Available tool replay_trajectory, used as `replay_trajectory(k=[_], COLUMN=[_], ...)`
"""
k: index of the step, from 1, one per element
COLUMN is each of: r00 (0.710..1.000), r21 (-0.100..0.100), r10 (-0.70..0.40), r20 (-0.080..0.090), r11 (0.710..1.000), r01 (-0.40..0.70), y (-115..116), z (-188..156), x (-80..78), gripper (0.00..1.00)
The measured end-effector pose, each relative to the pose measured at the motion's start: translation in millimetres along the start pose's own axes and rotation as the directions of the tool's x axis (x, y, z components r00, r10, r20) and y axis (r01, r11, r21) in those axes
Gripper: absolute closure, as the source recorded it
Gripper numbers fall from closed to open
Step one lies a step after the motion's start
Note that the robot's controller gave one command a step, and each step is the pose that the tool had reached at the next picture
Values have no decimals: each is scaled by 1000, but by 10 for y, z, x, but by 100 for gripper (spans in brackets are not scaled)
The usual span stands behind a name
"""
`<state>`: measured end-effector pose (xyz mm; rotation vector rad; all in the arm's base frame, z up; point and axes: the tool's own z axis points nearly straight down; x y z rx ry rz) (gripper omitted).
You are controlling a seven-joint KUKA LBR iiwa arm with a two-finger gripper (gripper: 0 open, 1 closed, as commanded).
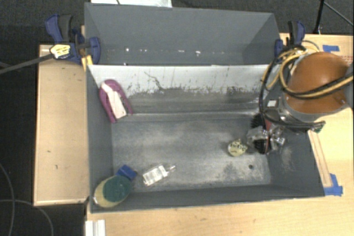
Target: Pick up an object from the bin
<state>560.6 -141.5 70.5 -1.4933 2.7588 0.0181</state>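
Small pale-yellow lump [238, 147] lies just beside the gripper [264, 141]; can't tell if that's clenched or released. Lump looks light and hard, so I'd pinch across its middle.

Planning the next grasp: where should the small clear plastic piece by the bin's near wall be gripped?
Likely across its narrow middle, from above: the clear plastic piece lies flat and elongated on the bin floor, apart from the round green pad, long sides free.
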Motion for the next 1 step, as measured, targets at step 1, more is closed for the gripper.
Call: replay_trajectory(k=[1], r00=[1000], r21=[17], r10=[22], r20=[-5], r11=[1000], r01=[-22], y=[86], z=[-1637], x=[-103], gripper=[100])
